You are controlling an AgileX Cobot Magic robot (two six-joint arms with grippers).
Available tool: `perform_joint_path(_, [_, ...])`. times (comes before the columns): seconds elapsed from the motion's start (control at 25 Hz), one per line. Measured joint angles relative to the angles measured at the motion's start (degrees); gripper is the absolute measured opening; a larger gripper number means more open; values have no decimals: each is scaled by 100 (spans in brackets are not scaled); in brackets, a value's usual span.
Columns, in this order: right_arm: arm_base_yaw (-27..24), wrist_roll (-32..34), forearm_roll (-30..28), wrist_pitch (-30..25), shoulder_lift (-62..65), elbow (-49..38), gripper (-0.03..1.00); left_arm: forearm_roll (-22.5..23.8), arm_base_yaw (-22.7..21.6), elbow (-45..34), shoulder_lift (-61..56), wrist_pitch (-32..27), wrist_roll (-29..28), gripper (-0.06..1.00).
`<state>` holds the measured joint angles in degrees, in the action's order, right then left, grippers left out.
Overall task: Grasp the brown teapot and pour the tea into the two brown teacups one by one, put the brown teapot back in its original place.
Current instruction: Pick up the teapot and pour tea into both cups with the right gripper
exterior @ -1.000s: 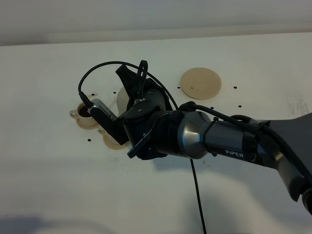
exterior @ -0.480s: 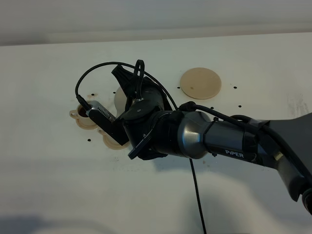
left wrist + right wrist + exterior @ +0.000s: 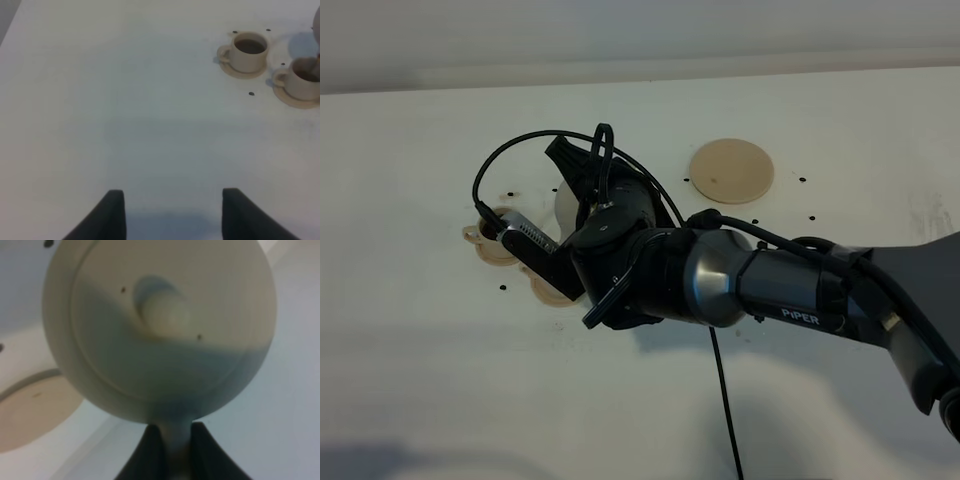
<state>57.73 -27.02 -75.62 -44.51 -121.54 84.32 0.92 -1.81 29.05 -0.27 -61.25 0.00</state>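
Item: round-bellied light tan ceramic teapot (image 3: 125, 365), held aloft by its loop handle in the clamped right gripper (image 3: 172, 442). It is held well apart from the flat round tan disc saucer (image 3: 731, 170), on that saucer's side toward the two small tan teacups (image 3: 248, 50). Left gripper (image 3: 167, 210): jaws parted wide, nothing held, farther off.

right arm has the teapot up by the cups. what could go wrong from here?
1. The right gripper pinches only the thin handle of the brown teapot; the pot could swivel or slip.
2. Its lid looks unsecured; a steep tilt might drop it.
3. Both teacups look dark inside already; more pouring may overflow them.
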Motion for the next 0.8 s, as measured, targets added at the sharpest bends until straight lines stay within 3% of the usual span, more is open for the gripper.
perform_joint_path(0.56, [19, -159, -13, 0, 0, 0, 9, 0, 0, 0, 0, 0, 0, 42])
perform_joint_path(0.8, [19, -171, -272, 0, 0, 0, 9, 0, 0, 0, 0, 0, 0, 42])
